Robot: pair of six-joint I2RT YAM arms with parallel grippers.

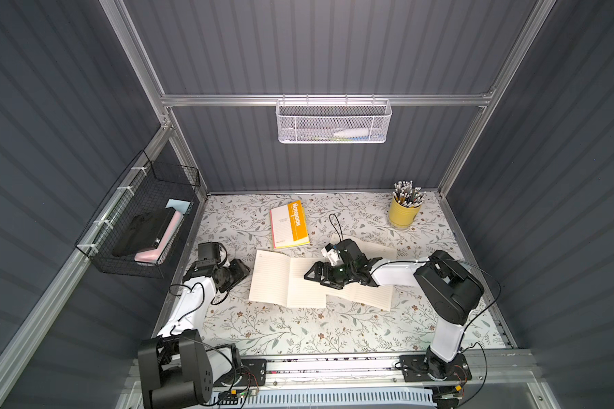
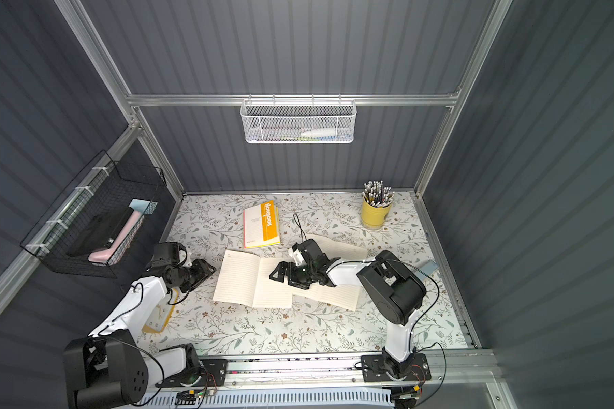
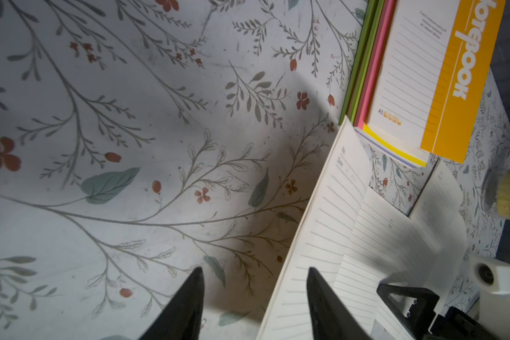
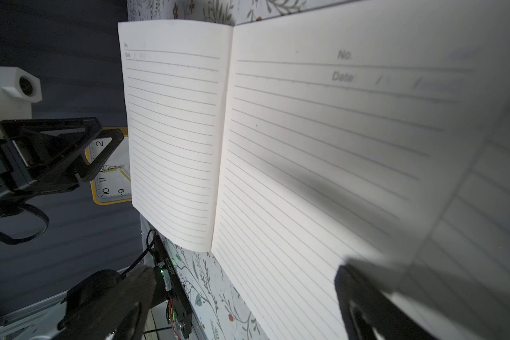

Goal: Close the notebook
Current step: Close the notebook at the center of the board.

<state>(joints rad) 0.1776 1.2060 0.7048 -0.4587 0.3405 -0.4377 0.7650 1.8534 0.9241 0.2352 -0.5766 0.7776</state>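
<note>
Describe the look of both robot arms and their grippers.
Both arms share one build. The left arm and right arm have glossy white shell links joined by bulky black joint housings, with thin black cables looping alongside. The left gripper and right gripper carry matte black, tapering triangular fingers. A white camera mount sits at the right wrist.

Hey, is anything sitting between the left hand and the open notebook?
Nothing visible does. The left hand, open, sits right at the open notebook's left page edge; the right hand is over its right page.
</note>
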